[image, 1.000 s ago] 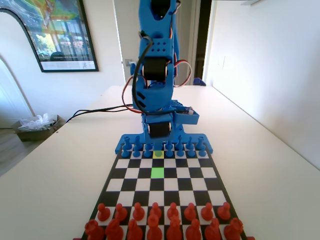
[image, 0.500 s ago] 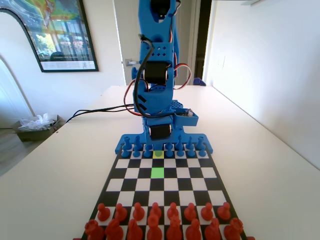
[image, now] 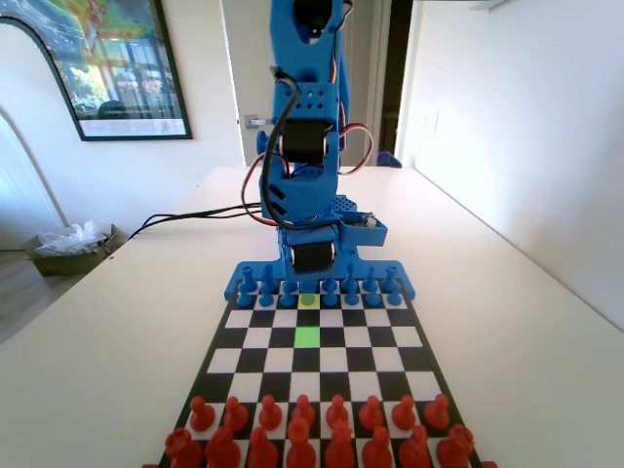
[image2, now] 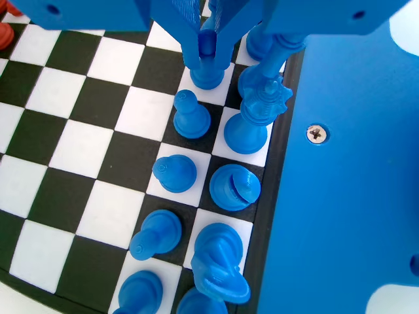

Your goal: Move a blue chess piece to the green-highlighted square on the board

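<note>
My gripper (image2: 207, 49) hangs low over the blue end of the board (image2: 85, 150). Its two jaws press on the round head of one blue chess piece (image2: 207, 77), a pawn whose base rests on a white square. In the fixed view the gripper (image: 310, 255) sits just behind the yellow square (image: 308, 300) in the blue pawn row. The green-highlighted square (image: 307, 336) lies two rows nearer the camera, in the same column, with nothing on it.
More blue pawns (image2: 191, 118) stand in line beside the held one, with taller blue back-row pieces (image2: 252, 118) close to the right jaw. Red pieces (image: 302, 429) fill the board's near rows. Black cables (image: 185, 216) trail off to the left.
The arm dropped a little and tucked in over the pawn row between the first and second frame. Since then it has held still.
</note>
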{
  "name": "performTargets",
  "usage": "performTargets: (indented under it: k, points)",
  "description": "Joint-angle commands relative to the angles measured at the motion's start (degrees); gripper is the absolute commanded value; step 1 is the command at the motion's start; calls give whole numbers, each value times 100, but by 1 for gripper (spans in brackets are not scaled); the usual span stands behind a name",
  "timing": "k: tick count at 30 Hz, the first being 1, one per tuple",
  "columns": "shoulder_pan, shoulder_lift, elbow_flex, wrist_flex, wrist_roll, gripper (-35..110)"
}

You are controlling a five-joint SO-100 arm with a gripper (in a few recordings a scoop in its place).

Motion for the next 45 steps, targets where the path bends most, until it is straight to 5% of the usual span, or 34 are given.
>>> performTargets:
  k: [1, 13, 45]
  points:
    - [149, 97, -387, 378, -62, 1]
    - [79, 387, -1371, 1318, 123, 1]
    - [-62, -1169, -2303, 659, -26, 1]
